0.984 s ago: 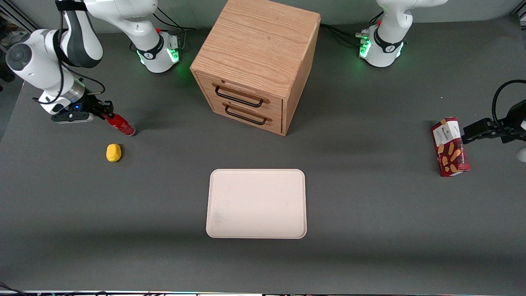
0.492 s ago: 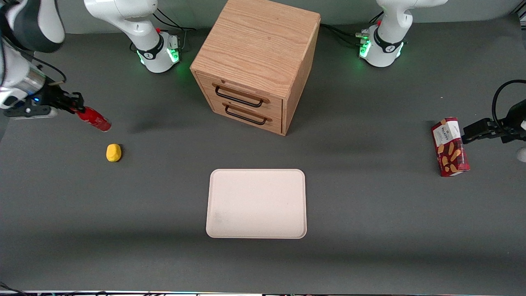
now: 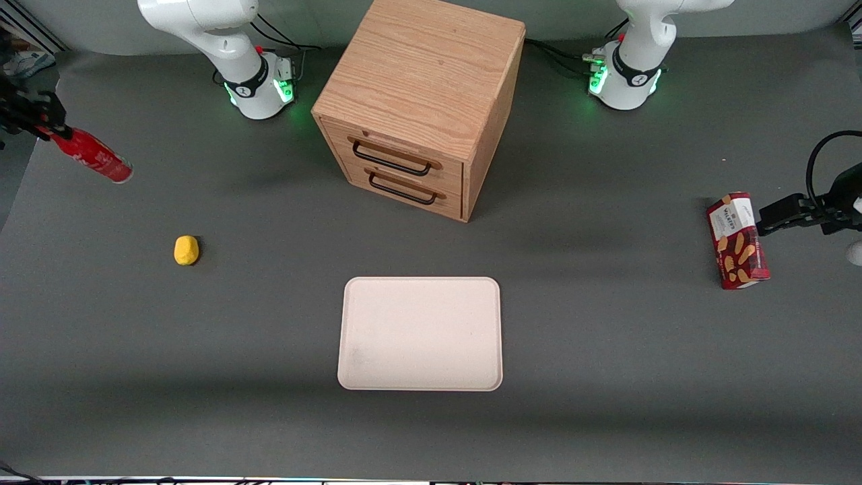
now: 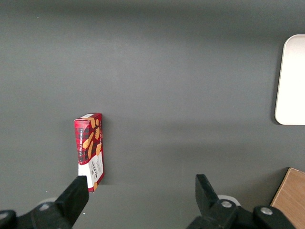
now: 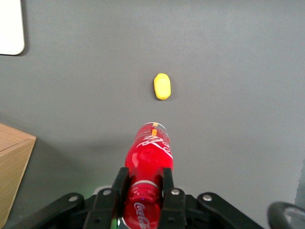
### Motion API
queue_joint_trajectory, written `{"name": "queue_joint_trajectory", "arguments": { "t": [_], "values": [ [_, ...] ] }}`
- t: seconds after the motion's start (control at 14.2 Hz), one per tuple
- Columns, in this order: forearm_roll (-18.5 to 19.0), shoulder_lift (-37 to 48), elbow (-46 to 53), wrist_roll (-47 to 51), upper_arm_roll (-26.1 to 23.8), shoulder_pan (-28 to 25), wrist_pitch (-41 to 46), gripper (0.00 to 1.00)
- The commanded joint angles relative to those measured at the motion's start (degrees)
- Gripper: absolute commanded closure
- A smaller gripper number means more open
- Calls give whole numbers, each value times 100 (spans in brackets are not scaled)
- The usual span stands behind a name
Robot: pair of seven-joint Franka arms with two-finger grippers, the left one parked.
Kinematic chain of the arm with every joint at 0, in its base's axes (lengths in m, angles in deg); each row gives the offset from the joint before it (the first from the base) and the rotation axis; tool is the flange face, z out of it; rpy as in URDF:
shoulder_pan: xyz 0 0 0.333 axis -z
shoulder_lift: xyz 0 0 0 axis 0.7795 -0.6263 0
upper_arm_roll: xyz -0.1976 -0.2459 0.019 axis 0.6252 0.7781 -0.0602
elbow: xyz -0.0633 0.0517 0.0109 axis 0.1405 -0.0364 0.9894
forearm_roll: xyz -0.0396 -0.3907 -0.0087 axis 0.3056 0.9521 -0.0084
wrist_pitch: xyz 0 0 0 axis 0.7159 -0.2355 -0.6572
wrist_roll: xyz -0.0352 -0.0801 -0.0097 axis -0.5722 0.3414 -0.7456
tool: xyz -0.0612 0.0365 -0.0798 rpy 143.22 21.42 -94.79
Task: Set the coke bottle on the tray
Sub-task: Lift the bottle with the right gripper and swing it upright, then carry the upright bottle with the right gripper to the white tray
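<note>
My gripper (image 3: 42, 126) hangs high above the table at the working arm's end and is shut on the coke bottle (image 3: 92, 156), a small red bottle held by its neck and tilted in the air. In the right wrist view both fingers (image 5: 120, 183) press the bottle (image 5: 148, 162) near its cap, with its base pointing away. The pale cream-pink tray (image 3: 420, 333) lies flat near the front camera, in front of the drawer cabinet, far from the bottle. One corner of the tray (image 5: 10, 28) shows in the right wrist view.
A yellow lump (image 3: 186, 250) lies on the table below the bottle, nearer the front camera. A wooden two-drawer cabinet (image 3: 421, 101) stands mid-table. A red biscuit box (image 3: 737, 240) lies toward the parked arm's end.
The gripper has lifted the bottle off the table and carried it upward and outward toward the working arm's edge of the front view. Nothing else moved.
</note>
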Motion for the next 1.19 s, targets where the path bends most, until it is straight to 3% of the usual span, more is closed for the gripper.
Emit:
{"name": "queue_joint_trajectory", "arguments": {
  "t": [0.0, 0.21, 0.56, 1.12],
  "values": [
    [-272, -519, 1061, -84, -8, 1, 580, 100],
    [-571, -1282, 1930, -22, -280, -17, 669, 100],
    [-887, -3093, 4127, 433, -509, -526, 1204, 100],
    [-950, -5063, 6107, 3226, -913, -1747, 1267, 100]
  ]
}}
